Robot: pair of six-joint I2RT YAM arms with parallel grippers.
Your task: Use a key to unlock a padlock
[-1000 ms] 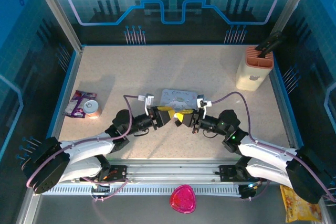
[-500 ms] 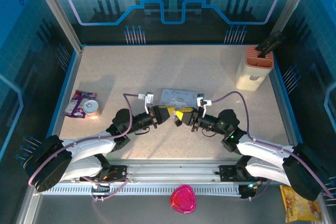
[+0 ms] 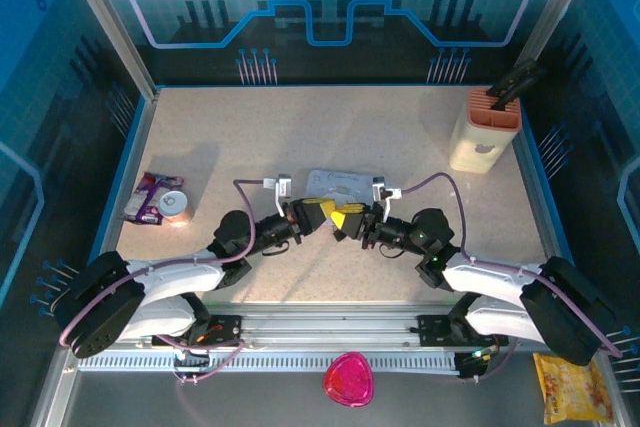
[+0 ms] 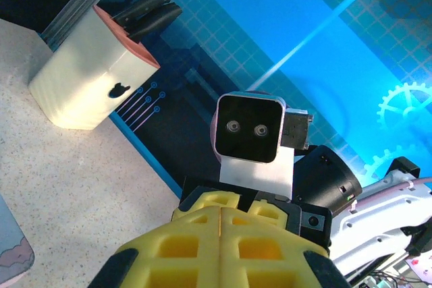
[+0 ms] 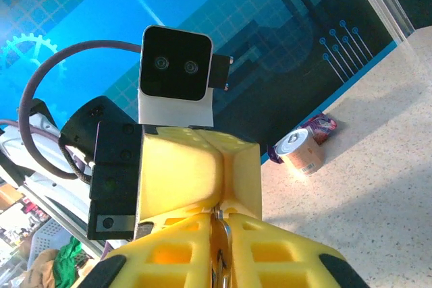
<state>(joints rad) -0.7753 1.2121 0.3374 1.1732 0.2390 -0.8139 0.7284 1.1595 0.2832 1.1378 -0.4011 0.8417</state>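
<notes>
My left gripper (image 3: 327,211) and right gripper (image 3: 344,217) meet tip to tip above the middle of the table. In the right wrist view the thin metal key (image 5: 220,242) stands edge-on between the right gripper's (image 5: 219,224) yellow fingers, which sit close around it. Its tip runs into the seam of the left gripper's (image 5: 218,166) fingers, which are pressed together. The left wrist view shows the left gripper (image 4: 221,212) shut, seam tight, with the right gripper's fingers (image 4: 217,198) just beyond. The padlock is hidden.
A pastel cartoon tin (image 3: 340,185) lies just behind the grippers. A cream knife block (image 3: 484,132) stands at the back right. A small can (image 3: 174,207) and a purple packet (image 3: 146,197) lie at the left. Blue walls ring the table.
The two grippers have stayed tip to tip. The left gripper has closed. The right fingers have eased slightly apart around the key.
</notes>
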